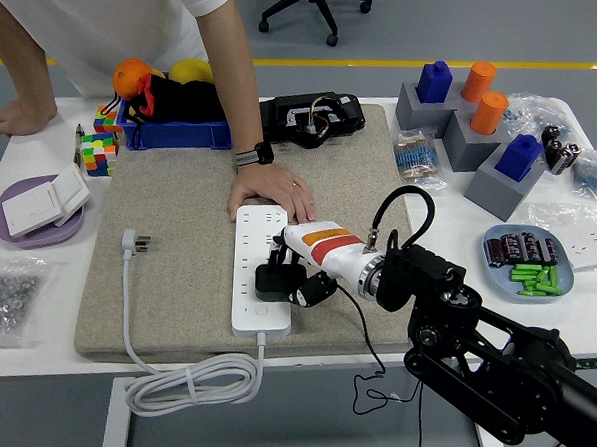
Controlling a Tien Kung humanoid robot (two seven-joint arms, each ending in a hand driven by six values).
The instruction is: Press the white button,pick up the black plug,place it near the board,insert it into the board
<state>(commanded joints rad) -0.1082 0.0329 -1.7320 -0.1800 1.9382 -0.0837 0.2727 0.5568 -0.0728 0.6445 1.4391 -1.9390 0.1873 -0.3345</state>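
The robot's right hand [301,274] pinches the black plug [277,278] atop the board [260,294]; a person's hand [270,191] steadies its 12 o'clock end.

Right hand [301,274] curled on black plug [279,279], pressing it onto white board [261,269] lying on grey mat [178,237]. Person's hand [270,192] flat on board's far end. White cable [190,376] coiled past table's near edge, loose plug [134,241] on mat.
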